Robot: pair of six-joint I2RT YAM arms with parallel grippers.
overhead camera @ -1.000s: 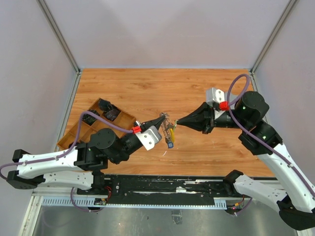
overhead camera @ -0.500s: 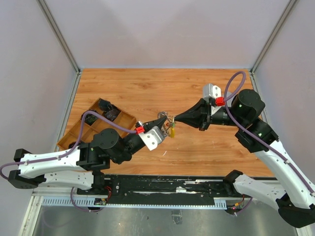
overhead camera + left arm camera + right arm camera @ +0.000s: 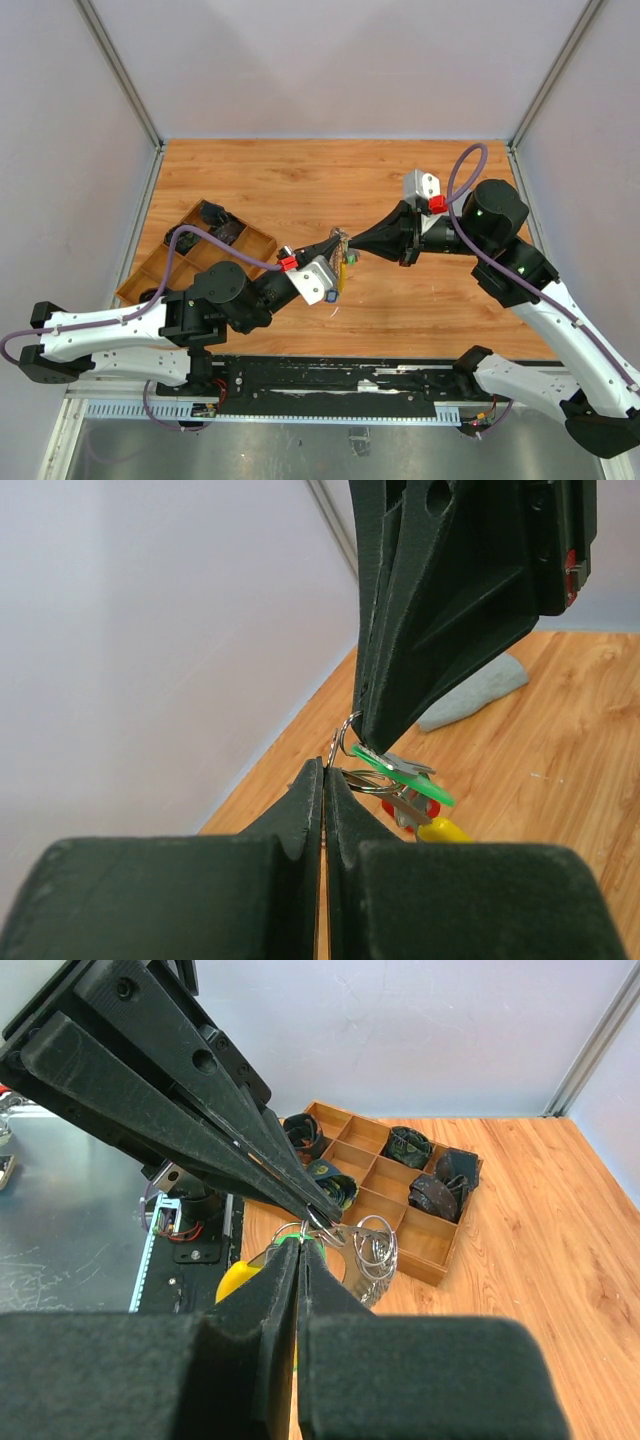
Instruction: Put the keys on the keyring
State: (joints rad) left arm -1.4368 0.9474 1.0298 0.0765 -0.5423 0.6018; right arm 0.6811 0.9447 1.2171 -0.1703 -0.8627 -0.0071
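The two arms met over the middle of the wooden tabletop [image 3: 300, 180], tips almost touching, well above the boards. The left gripper [image 3: 336, 241] reached in from the near left with its jaws clenched, and the thin silver keyring [image 3: 342, 742] rose from between their tips, so the wire of the ring was pinched there. The right gripper [image 3: 356, 245] came in from the right, jaws clenched as well, grasping the green-headed key [image 3: 410, 777] by its flat plastic head. That key lay tilted against the ring, right at the left gripper's tips.

Below the green key hung the other keys on the ring. A red head [image 3: 418, 810] and a yellow head [image 3: 446, 830] showed in the left wrist view, bunched close together and clear of the tabletop. Whether the green key's hole was already on the wire could not be told.

A wooden compartment tray [image 3: 415, 1265] sat on the tabletop to the left, well apart from the keyring, with dark bundled items in several of its compartments. A grey cloth [image 3: 478, 688] lay flat on the tabletop beyond the right gripper.
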